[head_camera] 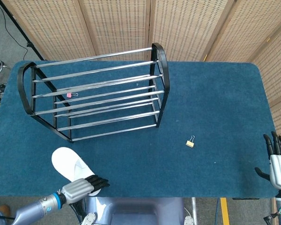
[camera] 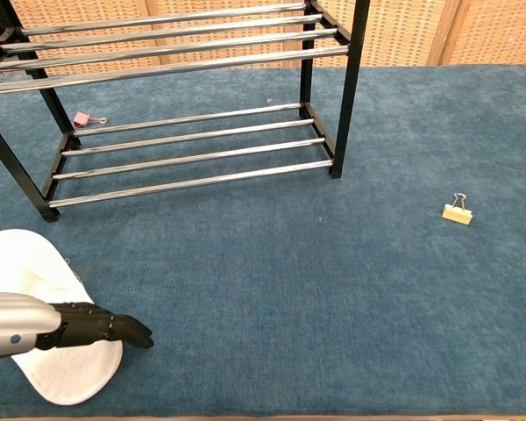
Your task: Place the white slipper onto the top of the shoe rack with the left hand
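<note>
The slipper is located flat on the blue table near its front-left corner, at 7 o'clock from the rack and close to it. In the chest view the slipper is seen at the lower left, sole outline white and oval.

The left hand is positioned over the near end of the slipper, fingers extended roughly toward 3 o'clock. The slipper is not gripped; the hand is open.

The right hand is held at the right table edge, fingers spread and pointing to 12 o'clock, with nothing held.

A tan clip is located at 4 o'clock from the rack. A pink clip is seen on the table beneath the rack bars.
</note>
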`<state>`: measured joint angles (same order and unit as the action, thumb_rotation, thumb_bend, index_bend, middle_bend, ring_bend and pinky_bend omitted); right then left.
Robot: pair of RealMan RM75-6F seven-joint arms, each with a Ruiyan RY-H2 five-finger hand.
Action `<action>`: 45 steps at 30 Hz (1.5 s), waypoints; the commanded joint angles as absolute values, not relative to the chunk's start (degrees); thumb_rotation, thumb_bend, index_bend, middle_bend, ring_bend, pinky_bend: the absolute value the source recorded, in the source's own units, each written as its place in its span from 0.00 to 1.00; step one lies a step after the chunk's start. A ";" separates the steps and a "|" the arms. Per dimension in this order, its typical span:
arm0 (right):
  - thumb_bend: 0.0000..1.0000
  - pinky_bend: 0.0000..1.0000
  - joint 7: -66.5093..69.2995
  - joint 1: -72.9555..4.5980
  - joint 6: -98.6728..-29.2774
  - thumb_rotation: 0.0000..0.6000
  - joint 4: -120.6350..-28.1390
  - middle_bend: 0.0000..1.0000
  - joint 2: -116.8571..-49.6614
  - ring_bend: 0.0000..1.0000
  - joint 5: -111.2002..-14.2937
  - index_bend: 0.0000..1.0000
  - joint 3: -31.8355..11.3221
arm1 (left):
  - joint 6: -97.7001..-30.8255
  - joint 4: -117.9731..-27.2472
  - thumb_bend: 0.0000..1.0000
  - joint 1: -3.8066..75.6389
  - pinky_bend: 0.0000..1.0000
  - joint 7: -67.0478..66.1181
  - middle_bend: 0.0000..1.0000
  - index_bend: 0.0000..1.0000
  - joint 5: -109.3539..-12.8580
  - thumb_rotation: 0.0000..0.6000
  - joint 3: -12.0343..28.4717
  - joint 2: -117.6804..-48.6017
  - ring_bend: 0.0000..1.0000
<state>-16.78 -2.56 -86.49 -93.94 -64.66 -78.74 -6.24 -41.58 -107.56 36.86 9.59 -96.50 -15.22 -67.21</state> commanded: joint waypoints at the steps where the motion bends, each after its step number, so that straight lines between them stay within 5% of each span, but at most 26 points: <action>1: 0.00 0.00 -16.71 -2.51 -86.56 1.00 -93.98 0.00 -64.62 0.00 -78.75 0.00 -6.22 | -43.17 -107.58 0.00 36.44 0.00 10.53 0.00 0.00 -98.71 1.00 -17.00 -65.89 0.00; 10: 0.00 0.00 -16.91 -2.58 -86.38 1.00 -94.01 0.00 -64.74 0.00 -78.67 0.00 -6.12 | -47.20 -105.35 0.00 35.86 0.00 16.37 0.00 0.00 -104.61 1.00 -22.04 -63.20 0.00; 18: 0.00 0.00 -17.44 -2.67 -86.11 1.00 -93.99 0.00 -65.01 0.00 -78.42 0.00 -6.02 | -54.08 -103.72 0.00 35.39 0.00 18.39 0.00 0.00 -107.94 1.00 -20.21 -64.44 0.00; 31: 0.00 0.00 -16.93 -2.70 -85.75 1.00 -94.00 0.00 -64.68 0.00 -77.67 0.00 -6.22 | -43.78 -104.20 0.00 37.35 0.00 6.36 0.00 0.00 -100.48 1.00 -16.16 -71.01 0.00; 45: 0.00 0.00 -17.20 -2.69 -85.88 1.00 -94.17 0.00 -64.71 0.00 -77.81 0.00 -6.08 | -43.48 -106.69 0.00 36.19 0.00 2.86 0.00 0.00 -101.52 1.00 -21.19 -68.34 0.00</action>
<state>-17.20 -2.68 -85.87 -94.17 -64.71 -77.80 -6.08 -43.17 -106.55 36.34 2.90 -101.07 -20.66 -68.84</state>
